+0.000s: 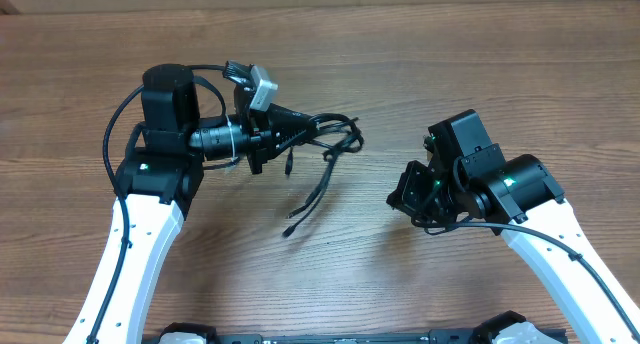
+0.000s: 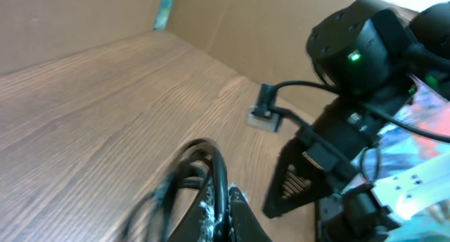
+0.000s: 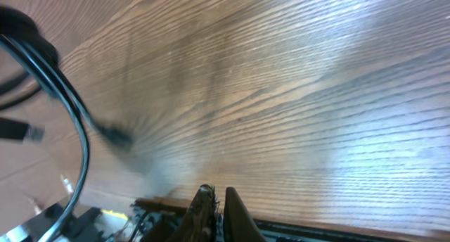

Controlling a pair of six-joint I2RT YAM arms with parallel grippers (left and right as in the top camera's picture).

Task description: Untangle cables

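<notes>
Left claw (image 1: pixel 289 137) tight on cables (image 1: pixel 337 144)

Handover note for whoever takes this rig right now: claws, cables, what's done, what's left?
Left claw: shut, apparently pinching the cables at the left edge of the bunch.
Right claw: shut, empty, apart from the cables.
Cables: one tangled bunch held up in the left claw, one plug end trailing toward the robot.
Done: nothing separated yet.
Left: free each cord and lay them apart.
</notes>
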